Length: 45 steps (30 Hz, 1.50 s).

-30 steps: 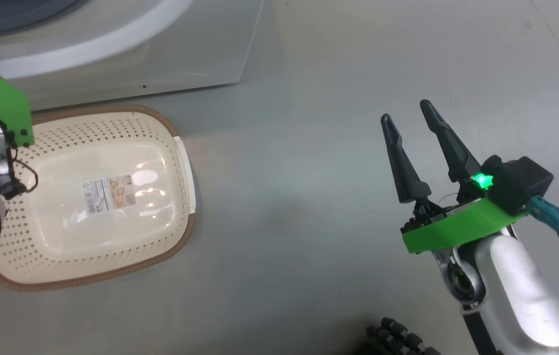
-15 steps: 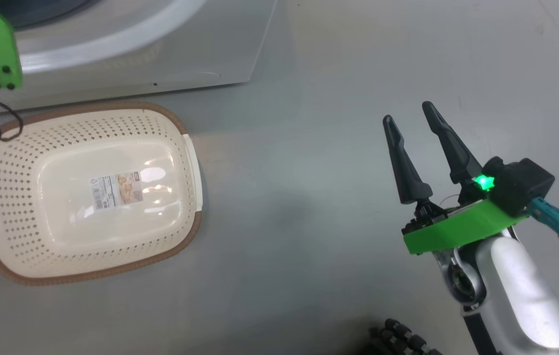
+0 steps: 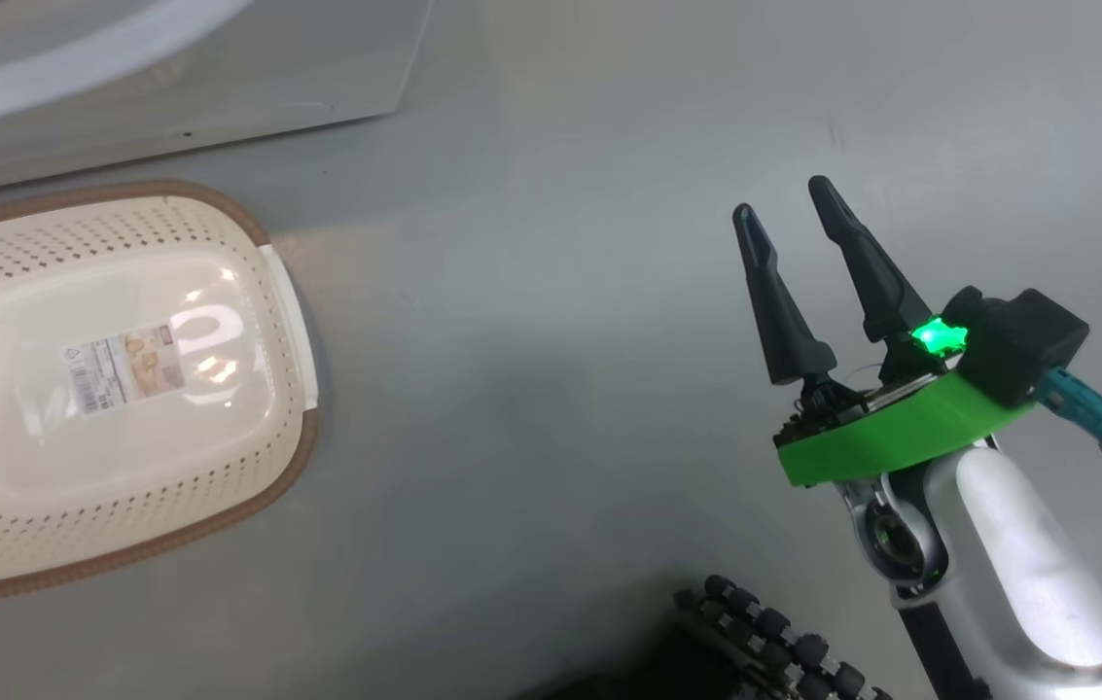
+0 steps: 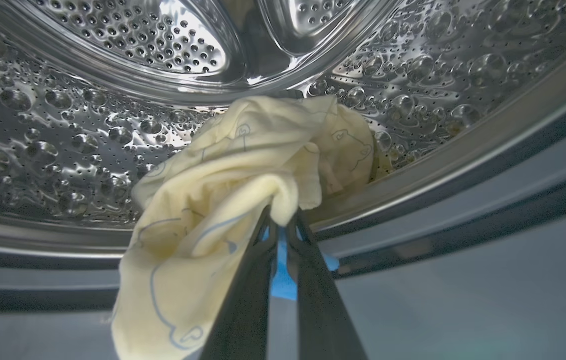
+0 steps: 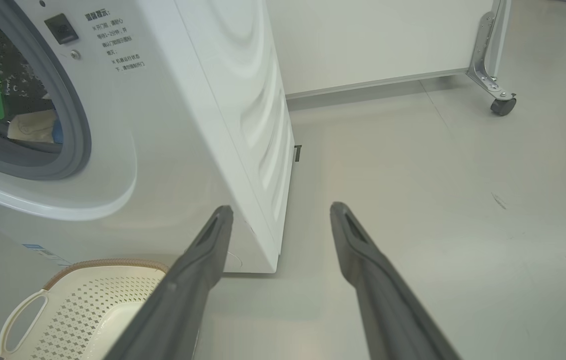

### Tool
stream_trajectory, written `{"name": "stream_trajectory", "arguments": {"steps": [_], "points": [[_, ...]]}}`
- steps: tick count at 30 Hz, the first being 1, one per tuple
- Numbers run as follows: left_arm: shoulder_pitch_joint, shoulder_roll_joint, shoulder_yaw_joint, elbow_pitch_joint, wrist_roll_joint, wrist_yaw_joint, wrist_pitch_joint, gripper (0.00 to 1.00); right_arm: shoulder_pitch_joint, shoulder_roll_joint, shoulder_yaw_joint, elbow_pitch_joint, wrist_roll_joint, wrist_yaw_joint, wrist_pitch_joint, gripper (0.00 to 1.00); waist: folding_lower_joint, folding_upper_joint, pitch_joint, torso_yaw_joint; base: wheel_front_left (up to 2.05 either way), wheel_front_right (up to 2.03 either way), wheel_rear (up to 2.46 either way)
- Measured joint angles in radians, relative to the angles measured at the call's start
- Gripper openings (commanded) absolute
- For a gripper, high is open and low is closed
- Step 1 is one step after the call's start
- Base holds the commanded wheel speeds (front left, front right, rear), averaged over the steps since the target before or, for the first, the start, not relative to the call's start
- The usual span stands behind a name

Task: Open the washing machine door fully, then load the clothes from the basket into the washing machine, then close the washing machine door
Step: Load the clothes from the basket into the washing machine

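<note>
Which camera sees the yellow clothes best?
Left wrist view: the clothes hang close up in the left gripper. Right wrist view: a small pale bit of them inside the machine. Head view: the basket.

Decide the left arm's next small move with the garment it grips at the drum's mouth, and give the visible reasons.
Probably reach a little deeper into the drum before opening. The left gripper is shut on the clothes, whose tail hangs out over the grey gasket; released here, it might slip out. The basket looks empty.
</note>
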Motion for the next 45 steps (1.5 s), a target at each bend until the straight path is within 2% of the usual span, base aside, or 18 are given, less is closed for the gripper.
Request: {"name": "stream_trajectory", "arguments": {"steps": [10, 13, 17, 22, 29, 30, 31, 32, 39, 45], "points": [[-0.168, 0.060, 0.026, 0.085, 0.035, -0.032, -0.088, 0.00, -0.039, 0.000, 0.037, -0.012, 0.053, 0.000, 0.000, 1.00, 0.0001, 0.0000, 0.094, -0.080, 0.00, 0.00, 0.00], [-0.223, 0.089, 0.025, 0.120, 0.063, -0.047, -0.141, 0.00, -0.050, 0.000, 0.051, -0.017, 0.061, 0.000, 0.000, 1.00, 0.0001, 0.0000, 0.124, -0.100, 0.00, 0.00, 0.00], [-0.289, 0.103, 0.026, 0.144, 0.100, -0.047, -0.244, 0.00, -0.057, 0.000, 0.058, -0.019, 0.066, 0.000, 0.000, 1.00, 0.0001, 0.0000, 0.161, -0.120, 0.00, 0.00, 0.00], [-0.335, 0.102, 0.018, 0.165, 0.143, -0.027, -0.355, 0.00, -0.078, 0.001, 0.064, -0.023, 0.072, 0.000, 0.000, 1.00, 0.0002, 0.0000, 0.197, -0.136, 0.00, 0.00, 0.00], [-0.357, 0.088, 0.022, 0.220, 0.148, 0.012, -0.400, 0.00, -0.084, 0.001, 0.066, -0.025, 0.073, 0.000, 0.000, 1.00, 0.0000, 0.0000, 0.217, -0.132, 0.00, 0.00, 0.00], [-0.357, 0.083, 0.021, 0.224, 0.146, 0.015, -0.400, 0.22, -0.084, 0.001, 0.066, -0.024, 0.073, 0.000, 0.000, 1.00, 0.0000, 0.0000, 0.216, -0.129, 0.00, 0.00, 0.00], [-0.357, 0.077, 0.021, 0.226, 0.145, 0.018, -0.400, 0.50, -0.084, 0.001, 0.065, -0.024, 0.073, 0.000, 0.000, 1.00, 0.0000, 0.0000, 0.216, -0.126, 0.00, 0.00, 0.00], [-0.357, 0.070, 0.023, 0.230, 0.139, 0.025, -0.399, 1.00, -0.084, 0.001, 0.065, -0.024, 0.073, 0.000, 0.000, 1.00, 0.0000, 0.0000, 0.216, -0.123, 0.00, 0.00, 0.00], [-0.345, 0.027, 0.030, 0.212, 0.105, 0.060, -0.374, 1.00, -0.084, 0.001, 0.041, -0.022, 0.063, 0.000, 0.000, 1.00, 0.0000, 0.0000, 0.205, -0.092, 0.00, 0.00, 0.00], [-0.264, 0.002, 0.026, 0.146, 0.080, 0.082, -0.365, 1.00, -0.084, 0.001, 0.022, -0.020, 0.037, 0.000, 0.000, 1.00, 0.0000, 0.0000, 0.181, -0.052, 0.00, 0.00, 0.00]]}}
